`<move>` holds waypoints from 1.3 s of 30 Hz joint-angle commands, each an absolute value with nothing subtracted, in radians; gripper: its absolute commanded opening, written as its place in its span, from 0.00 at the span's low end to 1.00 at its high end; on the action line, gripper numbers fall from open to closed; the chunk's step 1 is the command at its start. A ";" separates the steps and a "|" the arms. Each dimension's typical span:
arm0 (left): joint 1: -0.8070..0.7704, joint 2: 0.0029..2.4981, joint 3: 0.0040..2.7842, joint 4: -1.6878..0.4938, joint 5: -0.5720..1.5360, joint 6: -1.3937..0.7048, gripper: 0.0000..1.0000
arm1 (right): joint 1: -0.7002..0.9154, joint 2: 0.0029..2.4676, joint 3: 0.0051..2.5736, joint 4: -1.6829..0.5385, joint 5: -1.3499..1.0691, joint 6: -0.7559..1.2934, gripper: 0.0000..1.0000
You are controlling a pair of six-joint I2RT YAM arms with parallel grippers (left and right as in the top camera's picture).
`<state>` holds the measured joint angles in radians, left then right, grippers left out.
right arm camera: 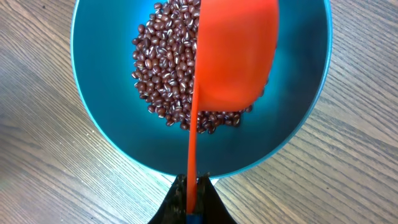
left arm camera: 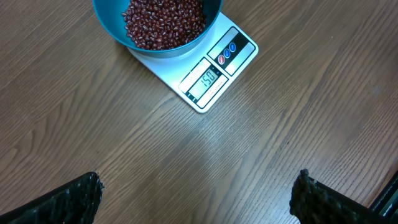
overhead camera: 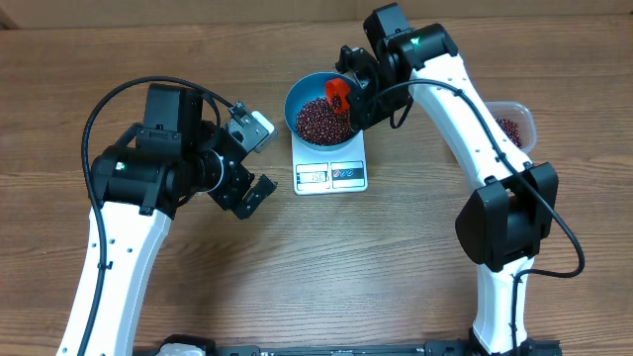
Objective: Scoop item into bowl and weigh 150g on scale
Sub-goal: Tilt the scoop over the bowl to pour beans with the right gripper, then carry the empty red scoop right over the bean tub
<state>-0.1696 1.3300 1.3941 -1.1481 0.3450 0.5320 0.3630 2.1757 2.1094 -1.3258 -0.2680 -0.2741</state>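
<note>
Beans (right arm camera: 165,68) lie heaped in the blue bowl (right arm camera: 298,99), mostly toward one side, with bare blue wall showing around them. The bowl stands on the scale (overhead camera: 331,176) near the middle of the worktop (overhead camera: 396,257) and covers the scale's far part. The display strip on the near edge is uncovered, with digits showing that read about 150. My right end effector (right arm camera: 193,208) is clamped on the thin handle of an orange scoop (right arm camera: 233,56). The scoop head is rolled onto its side over the bowl, above the edge of the bean pile. I can't tell if it touches the beans. My left end effector (overhead camera: 259,158) hangs wide open with nothing in it, over bare worktop just left of the scale. In its wrist view the fingers (left arm camera: 78,196) sit in the bottom corners, apart from bowl and scale. A clear tub (overhead camera: 514,124) with more beans sits far right, partly behind the right arm, well apart from the scale.
</note>
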 commanded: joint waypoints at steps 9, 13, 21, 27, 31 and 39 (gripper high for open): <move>-0.170 1.337 1.410 -1.148 0.359 0.554 1.00 | 0.358 2.130 2.143 -1.331 -0.318 -0.259 0.04; -0.170 1.337 1.410 -1.148 0.359 0.554 1.00 | 0.358 2.130 2.143 -1.357 -0.365 -0.258 0.04; -0.170 1.337 1.410 -1.148 0.359 0.554 1.00 | 0.358 2.128 2.143 -1.404 -0.434 -0.258 0.04; -0.171 1.337 1.410 -1.148 0.359 0.554 1.00 | 0.356 2.110 2.143 -1.417 -0.459 -0.258 0.04; -0.170 1.337 1.410 -1.148 0.359 0.554 0.99 | 0.337 2.081 2.143 -1.430 -0.488 -0.258 0.04; -0.170 1.337 1.410 -1.148 0.359 0.554 1.00 | 0.206 2.019 2.143 -1.492 -0.541 -0.259 0.04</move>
<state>-0.1696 1.3300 1.3941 -1.1481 0.3450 0.5320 0.2726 2.0811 2.1094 -1.4754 -0.5087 -0.2611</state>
